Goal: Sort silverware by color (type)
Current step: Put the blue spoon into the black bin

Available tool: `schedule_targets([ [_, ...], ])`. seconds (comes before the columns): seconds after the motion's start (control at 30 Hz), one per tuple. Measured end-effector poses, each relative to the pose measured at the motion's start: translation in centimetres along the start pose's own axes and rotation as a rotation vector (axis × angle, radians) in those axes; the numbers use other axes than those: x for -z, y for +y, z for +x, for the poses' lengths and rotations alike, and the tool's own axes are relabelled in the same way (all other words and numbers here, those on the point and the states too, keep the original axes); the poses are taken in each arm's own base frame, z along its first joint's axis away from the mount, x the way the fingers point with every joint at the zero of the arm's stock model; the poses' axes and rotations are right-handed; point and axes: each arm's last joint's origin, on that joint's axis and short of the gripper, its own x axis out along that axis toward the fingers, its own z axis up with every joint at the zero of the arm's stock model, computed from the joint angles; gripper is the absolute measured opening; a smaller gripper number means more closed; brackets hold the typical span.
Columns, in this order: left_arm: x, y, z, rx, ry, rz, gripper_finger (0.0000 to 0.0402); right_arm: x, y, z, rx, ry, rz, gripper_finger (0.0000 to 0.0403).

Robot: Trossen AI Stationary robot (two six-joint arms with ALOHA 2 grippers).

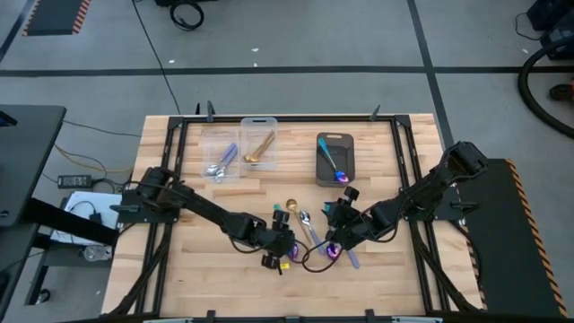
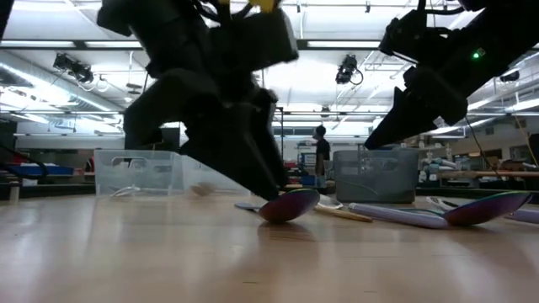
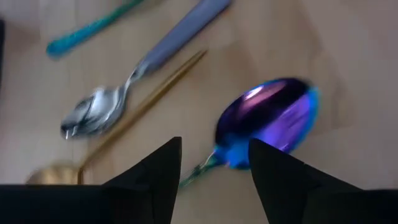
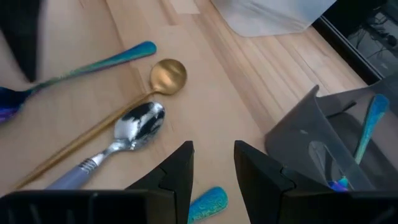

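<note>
An iridescent blue-purple spoon (image 3: 268, 118) lies on the desk (image 1: 179, 269) near centre, beside a gold spoon (image 4: 166, 76) and a silver spoon (image 4: 138, 127). The left gripper (image 1: 280, 251), arm stretched low, hangs just over it with jaws parted and empty. The right gripper (image 1: 341, 220) hovers just right, jaws narrowly apart.
</note>
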Motion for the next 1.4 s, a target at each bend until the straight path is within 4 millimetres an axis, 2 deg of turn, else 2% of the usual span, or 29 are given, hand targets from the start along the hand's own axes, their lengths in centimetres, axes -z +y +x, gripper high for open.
schedule_targets([
  [0.2, -0.5, -1.8, -0.6, 0.025, -0.054, 0.126, 0.0192, -0.1, 0.0, 0.0, 0.016, -0.013, 0.002, 0.0126],
  [0.37, -0.6, -2.7, -0.8, 0.039, -0.066, 0.148, 0.0192, -0.1, 0.0, 0.0, 0.014, -0.017, 0.007, 0.0126],
  [0.53, 0.1, -3.4, 0.7, -0.002, -0.049, 0.159, 0.0192, -0.1, -0.1, 0.1, 0.017, -0.016, 0.008, 0.0126],
  [0.73, 0.4, -3.8, 1.4, -0.030, -0.050, 0.156, 0.0186, -0.2, -0.1, 0.1, 0.018, -0.016, 0.008, 0.0126],
  [0.87, 0.4, -3.8, 1.5, -0.030, -0.055, 0.152, 0.0151, -0.2, -0.1, 0.1, 0.016, -0.019, 0.012, 0.0126],
  [1.2, 0.4, -4.1, 1.7, -0.049, -0.059, 0.182, 0.0017, -0.2, 0.0, 0.1, 0.006, -0.020, 0.016, 0.0126],
  [1.4, 0.4, -4.3, 0.4, -0.067, -0.031, 0.324, 0.0011, -0.6, 0.4, 0.1, -0.085, -0.010, 0.007, 0.0126],
])
